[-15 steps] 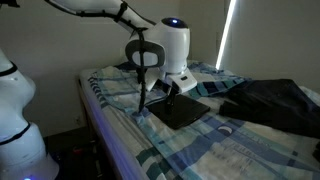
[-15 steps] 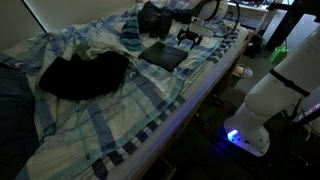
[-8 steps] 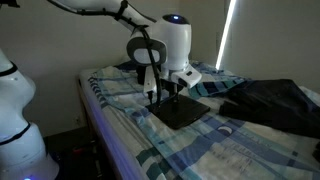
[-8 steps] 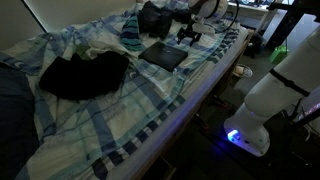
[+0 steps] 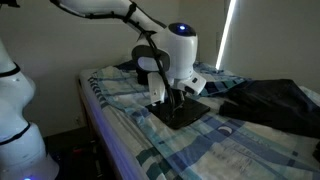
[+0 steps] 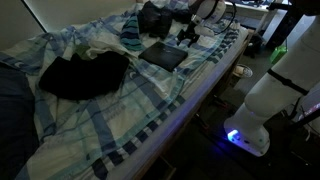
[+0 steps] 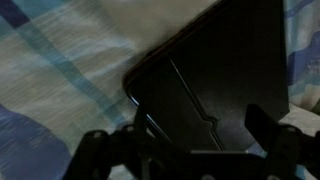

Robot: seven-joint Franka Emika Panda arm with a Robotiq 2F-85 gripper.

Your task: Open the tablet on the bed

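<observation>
Open gripper (image 5: 168, 98) low over the tablet (image 5: 186, 112) on the bed (image 5: 200, 152)

In the wrist view the fingers (image 7: 95, 150) stand wide apart and hold nothing (only the dark cover shows between them). The tablet lies flat on the plaid bedding near the bed's edge, with a rumpled dark cloth (image 5: 275, 105) to its right.

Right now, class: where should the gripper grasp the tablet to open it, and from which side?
Probably the thin edge of the tablet by its rounded corner, approached from beyond that edge with the open gripper. It lies flat and closed on the bed, so only the rim gives purchase.
</observation>
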